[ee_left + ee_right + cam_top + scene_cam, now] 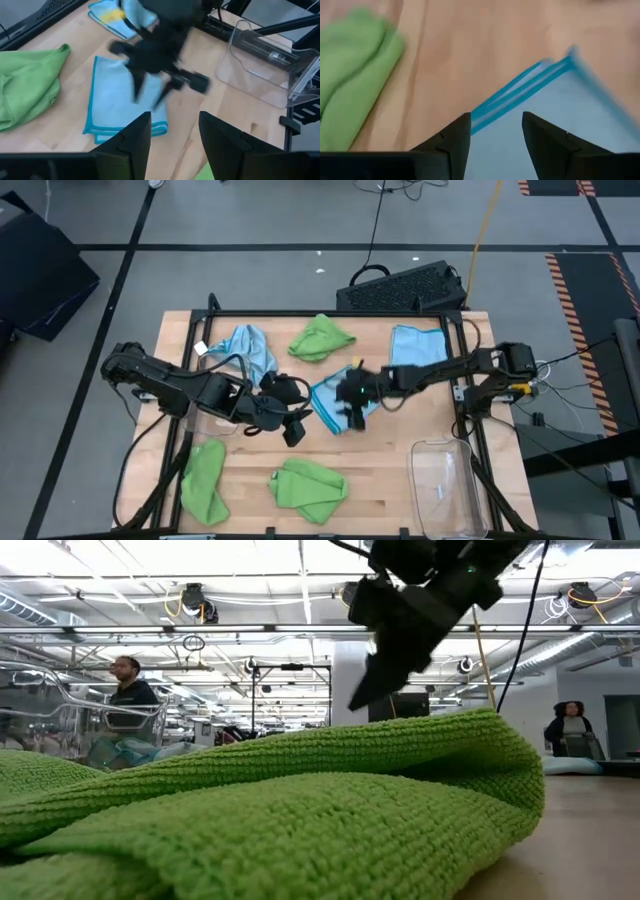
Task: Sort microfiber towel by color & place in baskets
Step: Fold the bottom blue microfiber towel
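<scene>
A folded light blue microfiber towel [335, 398] [122, 97] lies flat at the table's middle. My right gripper [350, 408] [495, 132] hangs open just over its edge [520, 90]; I cannot see it touching. My left gripper [292, 432] [174, 135] stands open and holds nothing, a little to the left of that towel. Two more blue towels lie at the far left [245, 345] and far right [417, 345]. Green towels lie at the far middle [322, 338], near left [205, 480] and near middle [310, 485] [300, 810]. A clear basket [450, 485] [260, 65] stands at the near right.
A black perforated crate [405, 288] sits beyond the table's far edge. The low view shows another clear basket [60, 710] at its left, and people in the room behind. Bare wood lies between the near green towel and the right basket.
</scene>
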`<state>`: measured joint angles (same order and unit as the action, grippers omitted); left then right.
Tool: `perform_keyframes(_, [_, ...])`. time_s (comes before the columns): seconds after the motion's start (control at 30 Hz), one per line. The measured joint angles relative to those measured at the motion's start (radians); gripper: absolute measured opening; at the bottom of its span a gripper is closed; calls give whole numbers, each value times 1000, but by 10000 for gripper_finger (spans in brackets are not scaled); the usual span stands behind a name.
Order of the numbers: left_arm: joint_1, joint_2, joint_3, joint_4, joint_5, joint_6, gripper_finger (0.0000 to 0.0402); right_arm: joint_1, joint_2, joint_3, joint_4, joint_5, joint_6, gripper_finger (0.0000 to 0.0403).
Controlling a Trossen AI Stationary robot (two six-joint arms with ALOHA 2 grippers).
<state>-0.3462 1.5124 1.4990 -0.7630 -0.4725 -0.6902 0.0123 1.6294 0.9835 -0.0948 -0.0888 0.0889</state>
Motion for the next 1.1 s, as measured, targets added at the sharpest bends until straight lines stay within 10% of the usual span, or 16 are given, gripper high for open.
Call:
perform_keyframes(0.6, [-1, -3, 0, -13, 33, 56, 168, 257, 318, 318, -258, 499, 314, 173])
perform_keyframes(1.1, [-55, -3, 0, -75, 87, 5, 168, 246, 351, 345, -384, 466, 414, 149])
